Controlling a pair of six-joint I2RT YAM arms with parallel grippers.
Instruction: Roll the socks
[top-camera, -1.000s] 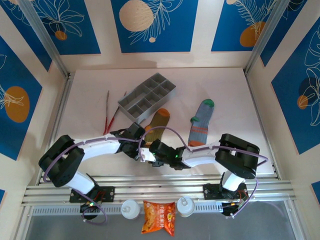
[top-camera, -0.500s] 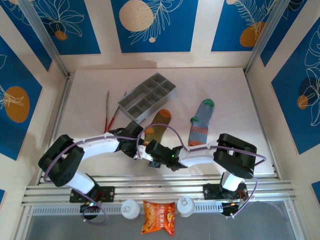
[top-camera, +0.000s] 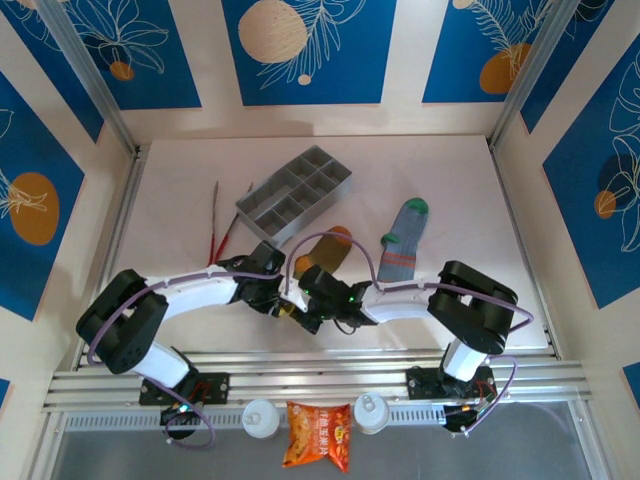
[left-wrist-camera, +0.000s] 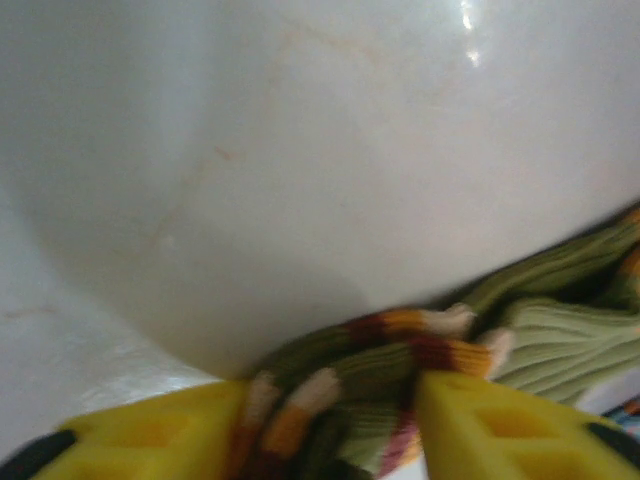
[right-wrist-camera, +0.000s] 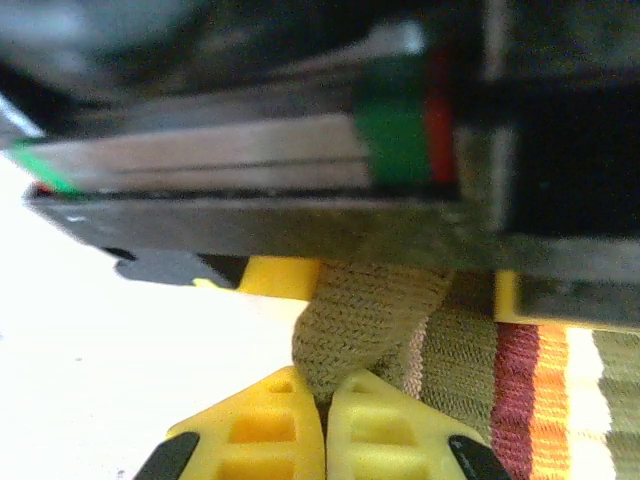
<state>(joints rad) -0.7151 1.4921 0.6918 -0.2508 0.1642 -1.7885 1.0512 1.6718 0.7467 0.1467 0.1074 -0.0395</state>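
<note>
The olive-brown sock (top-camera: 326, 251) lies mid-table, its orange toe pointing away and its striped cuff end bunched up at the near side where both grippers meet. My left gripper (top-camera: 283, 302) stands open, and the striped folds (left-wrist-camera: 400, 352) lie between its yellow fingers (left-wrist-camera: 190, 430). My right gripper (top-camera: 306, 308) is shut on a fold of the olive sock (right-wrist-camera: 372, 305), with its fingertips (right-wrist-camera: 262, 420) pressed together on the cloth. The grey-blue striped sock (top-camera: 401, 246) lies flat to the right, green toe at the far end, untouched.
A grey compartment tray (top-camera: 296, 194) stands just beyond the socks, at the back left. Red-handled tongs (top-camera: 221, 235) lie left of it. A snack bag (top-camera: 318, 435) sits below the table's near rail, between the two arm bases.
My right gripper has closed on the olive sock's near end and turned. My left gripper's fingers have spread apart. The sock's near end has bunched up and the sock looks shorter.
</note>
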